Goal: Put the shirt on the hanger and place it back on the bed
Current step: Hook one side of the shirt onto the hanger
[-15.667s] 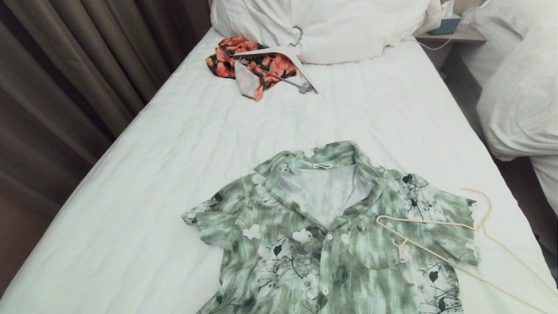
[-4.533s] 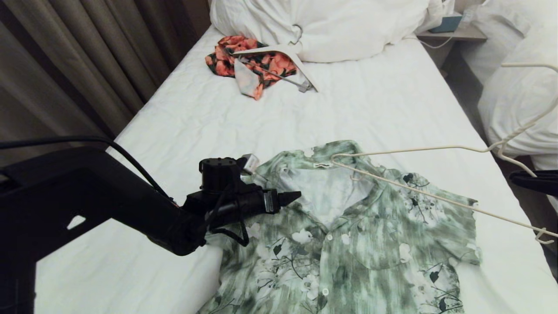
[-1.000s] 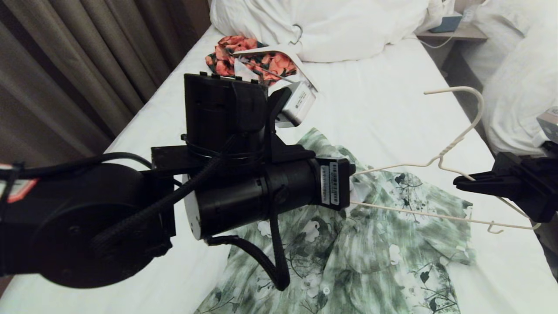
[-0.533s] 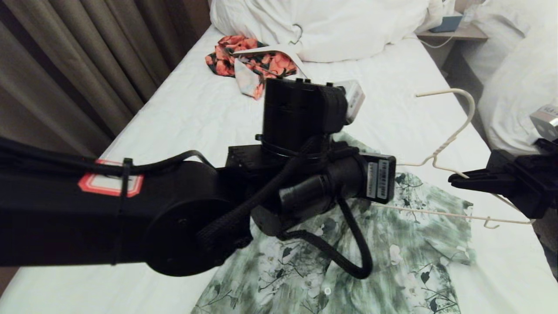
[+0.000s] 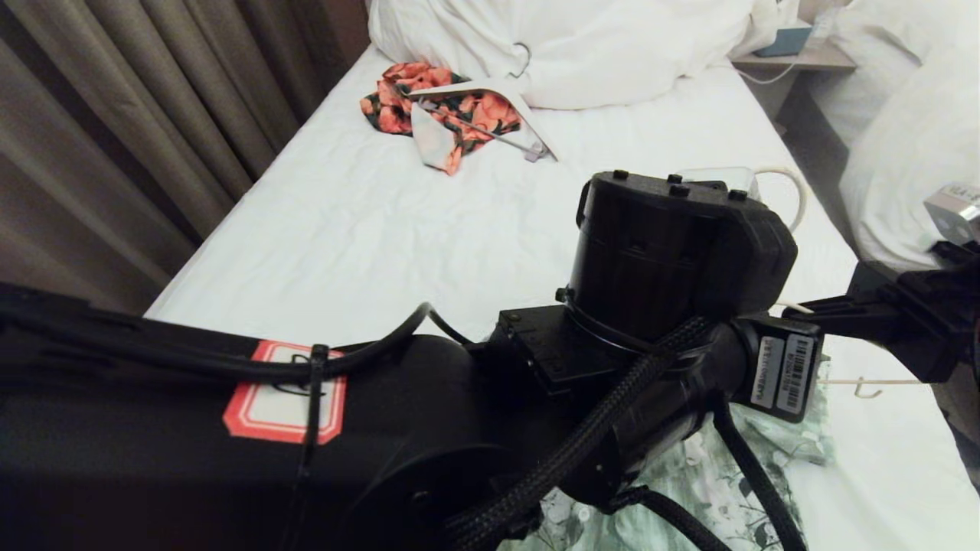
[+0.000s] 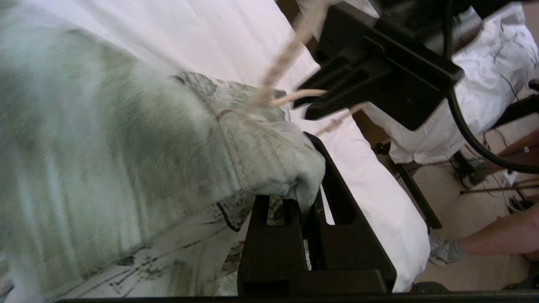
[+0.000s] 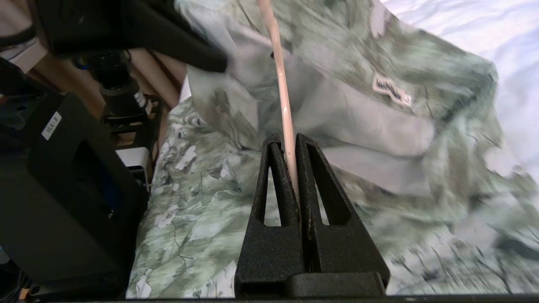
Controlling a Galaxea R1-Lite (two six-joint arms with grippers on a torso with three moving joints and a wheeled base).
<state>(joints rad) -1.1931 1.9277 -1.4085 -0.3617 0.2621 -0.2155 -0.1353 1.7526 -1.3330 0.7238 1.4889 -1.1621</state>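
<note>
Head view: shirt [image 5: 712, 490] seemingly more hidden

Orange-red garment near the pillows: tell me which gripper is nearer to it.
Left. The left gripper, clamped on the shirt, is mid-bed, nearer the orange-red garment; the right gripper, gripping the hanger, is at the bed's right edge.

bed [image 5: 383, 229] w/ white sheet, pillows [image 5: 582, 46], orange-red garment [image 5: 440, 107] + white hanger [image 5: 528, 126], shirt [image 5: 712, 482]
</note>
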